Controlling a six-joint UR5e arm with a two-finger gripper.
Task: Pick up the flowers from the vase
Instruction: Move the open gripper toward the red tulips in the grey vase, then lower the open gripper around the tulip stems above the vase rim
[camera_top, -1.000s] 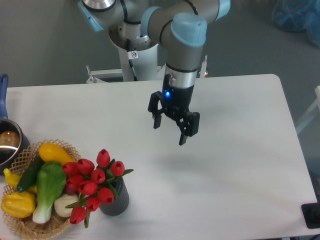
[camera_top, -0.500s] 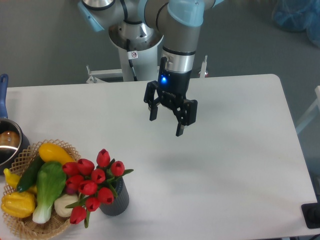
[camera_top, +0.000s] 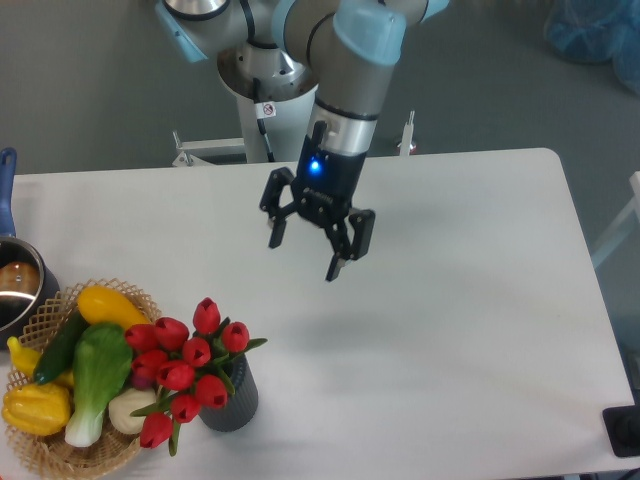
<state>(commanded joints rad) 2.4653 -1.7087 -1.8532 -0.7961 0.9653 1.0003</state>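
Note:
A bunch of red tulip flowers with green stems stands in the small dark grey ribbed vase near the table's front left. My gripper hangs open above the table's middle, up and to the right of the flowers and well apart from them. Nothing is between its two black fingers.
A wicker basket with yellow, green and white vegetables sits right beside the vase at the front left corner. A metal pot with a blue handle is at the left edge. The robot base stands behind the table.
The gripper has moved left and slightly toward the flowers, staying open. The flowers and vase have not moved.

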